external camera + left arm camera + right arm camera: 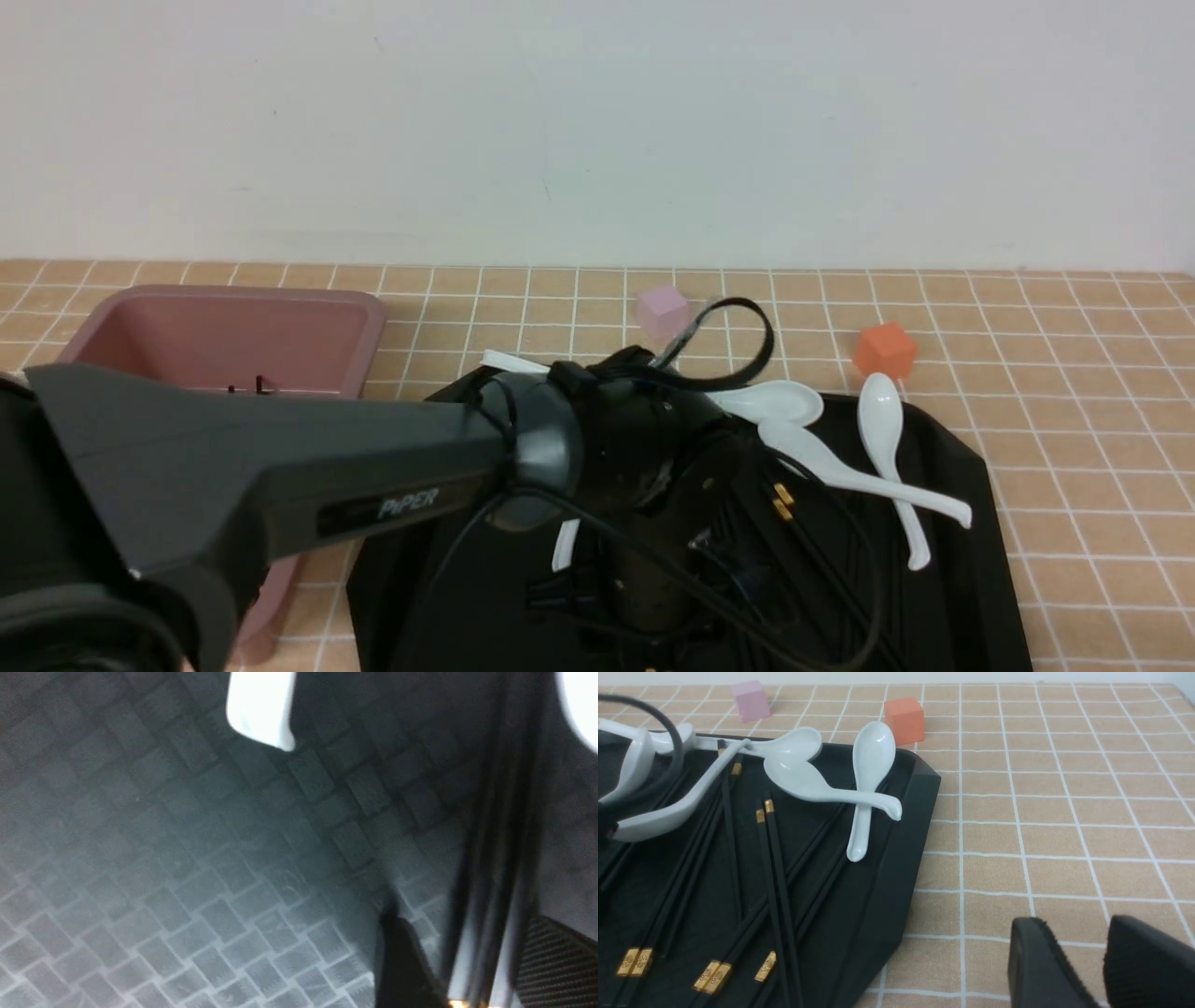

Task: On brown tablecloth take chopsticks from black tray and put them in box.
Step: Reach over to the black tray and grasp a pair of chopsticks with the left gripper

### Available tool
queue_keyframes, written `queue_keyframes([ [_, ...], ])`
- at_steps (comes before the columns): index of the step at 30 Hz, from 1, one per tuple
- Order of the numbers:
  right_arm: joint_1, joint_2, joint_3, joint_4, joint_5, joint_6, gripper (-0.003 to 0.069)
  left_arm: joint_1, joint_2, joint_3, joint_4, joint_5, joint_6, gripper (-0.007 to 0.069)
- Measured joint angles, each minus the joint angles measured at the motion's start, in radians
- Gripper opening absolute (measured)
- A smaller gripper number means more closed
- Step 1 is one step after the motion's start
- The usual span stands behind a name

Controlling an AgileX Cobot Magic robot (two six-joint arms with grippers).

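The black tray (971, 523) lies on the brown tablecloth (1074, 373) with several black, gold-banded chopsticks (775, 882) spread over it. My left arm reaches across from the left and points down into the tray. In the left wrist view my left gripper (467, 933) is open just above the tray floor (187, 858). A few chopsticks (495, 858) run between its fingers (402, 961), with light showing on both sides. The pink box (224, 299) stands at the left; small dark marks show inside it. My right gripper (1092, 952) is open over bare cloth to the right of the tray (887, 877).
Several white soup spoons (882, 420) lie across the tray's far part, some over chopsticks; one spoon end (261, 714) shows close to the left gripper. A pink cube (663, 310) and an orange cube (885, 350) sit behind the tray. A wall closes the back.
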Motion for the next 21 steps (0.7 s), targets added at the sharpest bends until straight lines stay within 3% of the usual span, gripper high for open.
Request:
queue_keyframes([
  [6,0.0,0.0,0.0,0.0,0.0,0.0,0.024,0.0,0.009,-0.006,0.003,0.006,-0.001,0.0339],
  [12,0.0,0.0,0.0,0.0,0.0,0.0,0.024,0.0,0.022,-0.016,0.001,0.025,-0.002,0.0255],
  [17,0.0,0.0,0.0,0.0,0.0,0.0,0.024,0.0,0.028,-0.027,-0.012,0.048,-0.003,0.0125],
  [21,0.0,0.0,0.0,0.0,0.0,0.0,0.024,0.0,0.028,-0.027,-0.013,0.05,-0.003,0.012],
])
